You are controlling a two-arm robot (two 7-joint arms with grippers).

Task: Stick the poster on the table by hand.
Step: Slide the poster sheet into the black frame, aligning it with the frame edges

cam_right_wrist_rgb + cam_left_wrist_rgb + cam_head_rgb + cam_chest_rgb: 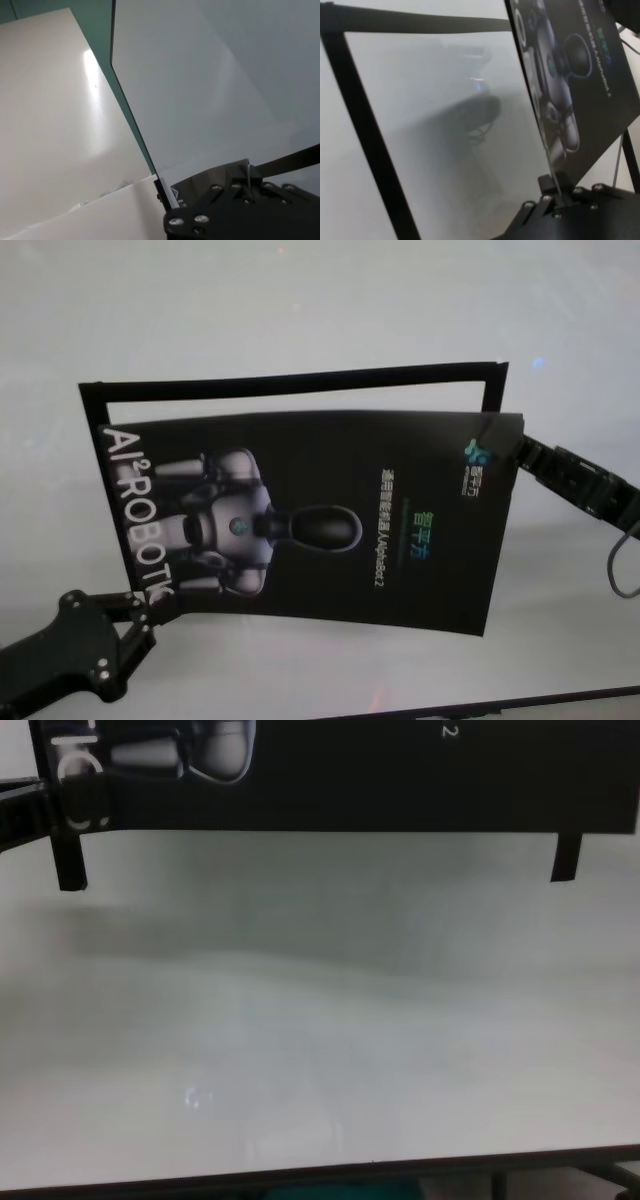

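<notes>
The poster (pixel 320 520), a black glossy sheet with a grey-white robot and white letters, hangs a little above the white table (pixel 300 300), held by two opposite corners. My left gripper (pixel 150 602) is shut on its near left corner, next to the big outlined letters. In the left wrist view the left gripper (pixel 555 194) pinches the sheet's thin edge. My right gripper (pixel 512 445) is shut on the far right corner, and the right wrist view shows it (pixel 247 181) clamped on the poster's edge (pixel 135 115). The chest view shows the poster's near edge (pixel 350 780) floating over the table (pixel 320 1050).
Narrow black tape strips (pixel 300 377) lie on the table as a frame along the far side and both sides, partly hidden under the poster. Their near ends (pixel 68 860) (pixel 565 858) show below the sheet. The table's dark front edge (pixel 330 1170) is close.
</notes>
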